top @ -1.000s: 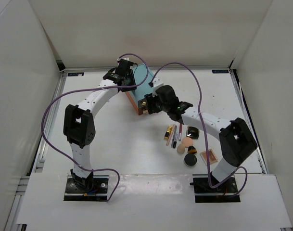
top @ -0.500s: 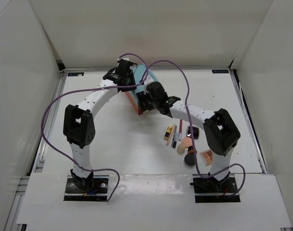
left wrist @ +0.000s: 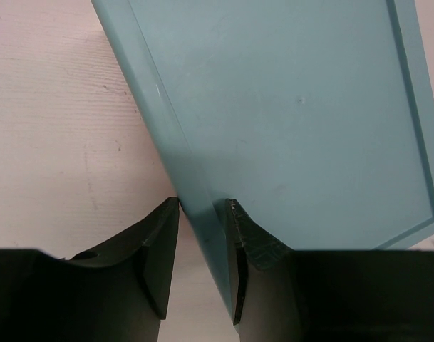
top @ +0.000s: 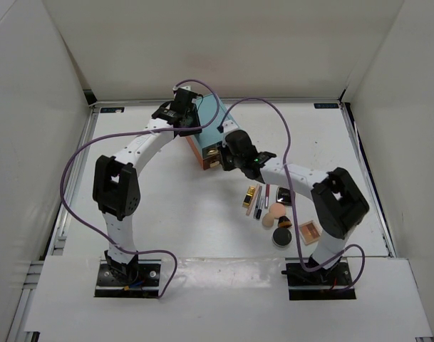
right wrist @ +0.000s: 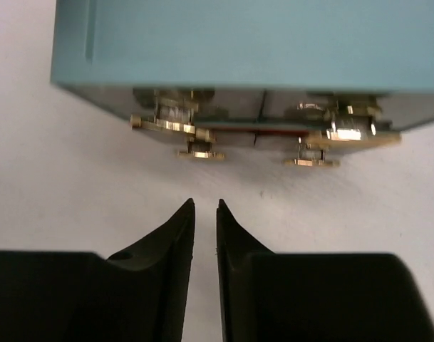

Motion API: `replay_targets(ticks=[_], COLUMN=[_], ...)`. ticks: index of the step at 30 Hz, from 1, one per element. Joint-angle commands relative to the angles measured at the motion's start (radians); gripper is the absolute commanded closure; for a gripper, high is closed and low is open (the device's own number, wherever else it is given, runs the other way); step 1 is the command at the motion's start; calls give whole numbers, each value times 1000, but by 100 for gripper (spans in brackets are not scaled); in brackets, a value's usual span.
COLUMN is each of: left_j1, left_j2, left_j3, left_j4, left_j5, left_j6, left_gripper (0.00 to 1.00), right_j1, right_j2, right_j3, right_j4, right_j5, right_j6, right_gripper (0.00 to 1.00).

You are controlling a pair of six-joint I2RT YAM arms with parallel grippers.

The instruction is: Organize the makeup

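Observation:
The makeup lies in a cluster right of centre: a gold lipstick tube, slim black sticks, peach sponges, a round black compact and a square tan-pink palette. My left gripper is shut on the side wall of the teal drawer box; in the left wrist view its jaws straddle the box's edge. My right gripper sits just before the box's front, its jaws nearly together and empty, close to a gold handle.
The box's teal top and a second gold handle show in the right wrist view. A small dark case lies by the sponges. White walls enclose the table on three sides. Purple cables loop above both arms.
My right arm swung in toward the box's front, then drew back slightly; its elbow shifted. The left gripper and the box have stayed in place. The makeup has not moved.

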Motion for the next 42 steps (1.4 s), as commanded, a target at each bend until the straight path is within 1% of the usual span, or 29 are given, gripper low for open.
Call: replay_targets(ticks=[1, 2, 3, 5, 7, 9, 12, 13, 16, 17, 21, 25, 28, 29, 33, 36, 40, 42], left_j1=[-9, -9, -10, -10, -9, -9, -9, -9, -7, -9, -7, -7, -7, -9, -7, -7, -9, -7], left_j2=[-22, -24, -26, -29, -38, -50, -59, -59, -65, -65, -62, -65, -71, -69, -78, -75, -72, -72], left_j3=[-39, -37, -39, -39, -46, -55, -62, -63, -69, -71, -71, -77, -86, -89, -100, -101, -100, -98], left_j4=[-81, -81, -84, -88, -82, -81, -78, -78, -75, -75, -78, -75, -75, -72, -63, -63, -63, -63], left_j5=[26, 26, 25, 30, 28, 28, 25, 23, 23, 23, 31, 37, 42, 45, 48, 49, 49, 48], left_j6=[4, 0, -2, -2, -4, -4, -5, -4, -5, -4, -7, -7, -11, -8, -10, -10, -10, -11], left_gripper=[57, 57, 57, 57, 57, 57, 57, 57, 57, 57, 57, 57, 57, 57, 57, 57, 57, 58], right_j1=[6, 13, 13, 13, 13, 13, 13, 13, 11, 16, 19, 19, 19, 19, 25, 31, 28, 25], right_j2=[-121, -128, -122, -83, -43, -17, 19, 28, 46, 53, 77, 96, 102, 96, 47, 20, 7, -9], right_j3=[-84, -86, -77, -14, 38, 63, 94, 100, 106, 115, 109, 104, 97, 82, 0, -29, -34, -66], right_j4=[96, 121, 126, 120, 121, 120, 130, 141, 170, 173, 208, 250, 270, 277, 365, 386, 353, 334], right_j5=[-35, -30, -28, -15, -2, -2, 10, 10, 47, 83, 151, 169, 166, 182, 206, 194, 194, 179], right_j6=[41, 48, 42, 38, 32, 32, 41, 48, 78, 96, 133, 158, 161, 157, 158, 146, 143, 140], right_gripper=[77, 72, 60, 51, 48, 43, 41, 39, 37, 37, 37, 39, 49, 58, 68, 70, 72, 72])
